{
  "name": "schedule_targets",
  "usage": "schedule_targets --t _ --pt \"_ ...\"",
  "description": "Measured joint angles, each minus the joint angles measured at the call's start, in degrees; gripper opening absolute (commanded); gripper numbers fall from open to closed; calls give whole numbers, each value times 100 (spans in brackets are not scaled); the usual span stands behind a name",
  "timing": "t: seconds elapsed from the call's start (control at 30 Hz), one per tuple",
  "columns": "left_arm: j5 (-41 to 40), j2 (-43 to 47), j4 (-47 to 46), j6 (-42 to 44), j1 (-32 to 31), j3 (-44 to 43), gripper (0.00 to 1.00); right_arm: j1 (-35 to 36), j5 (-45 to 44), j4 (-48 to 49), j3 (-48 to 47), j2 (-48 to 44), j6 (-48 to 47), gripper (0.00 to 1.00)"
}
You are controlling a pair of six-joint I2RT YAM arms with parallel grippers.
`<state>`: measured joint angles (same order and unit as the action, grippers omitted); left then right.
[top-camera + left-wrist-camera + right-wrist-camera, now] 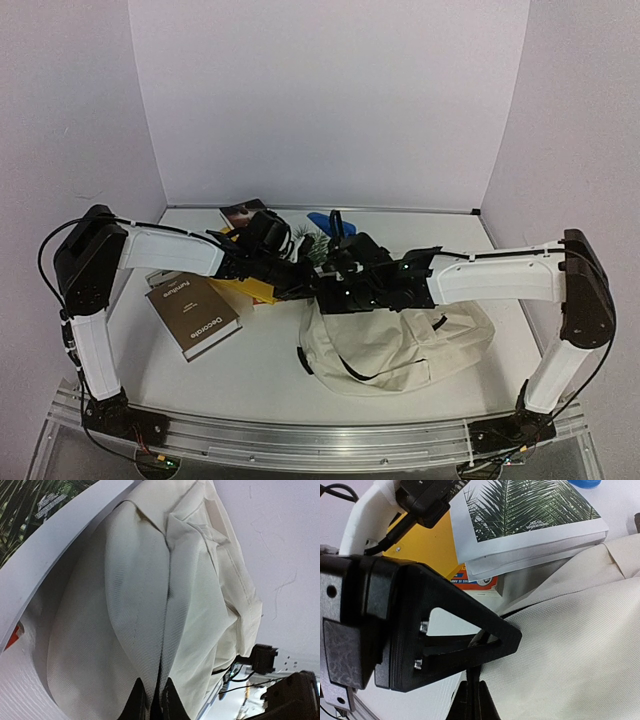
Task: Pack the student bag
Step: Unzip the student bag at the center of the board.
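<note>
Pale lilac walls (330,100) enclose a white table (260,380) on three sides, seen from above. Furthest left of the student bag (400,345), and well apart from it, a brown book (193,315) lies flat with its cover up. Nearer the bag's left edge sits a yellow flat item (245,290), partly hidden under the left arm. Next comes the left gripper (154,702), at the bag's far left corner. Its wrist view shows the two dark fingers standing almost together on a raised fold of cream fabric, with a dark seam line running straight down between them, so it appears to pinch the bag there. Just behind that corner a book with a palm-leaf cover (530,510) rests on other flat things and overhangs the fabric edge. A blue object (322,221) lies behind it. The right gripper (472,702) is just beside the left one, its fingers closed tight at the same edge of cloth; whether any fabric is caught between them cannot be told. The bag itself, a slumped cream backpack with black straps, lies to the right and near side of both sets of fingers. Its long axis runs left to right in front of the right arm, which is nearer its bulk. Spreading the opening likely depends on pulling apart from this shared corner. Bare table lies in front of the bag.
</note>
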<state>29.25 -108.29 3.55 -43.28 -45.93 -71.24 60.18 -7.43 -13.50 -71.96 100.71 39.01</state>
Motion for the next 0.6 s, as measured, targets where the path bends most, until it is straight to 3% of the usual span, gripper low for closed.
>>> schedule_targets --t 0.6 --pt "178 -32 -61 -46 58 -89 0 -51 326 508 525 -254 46 0"
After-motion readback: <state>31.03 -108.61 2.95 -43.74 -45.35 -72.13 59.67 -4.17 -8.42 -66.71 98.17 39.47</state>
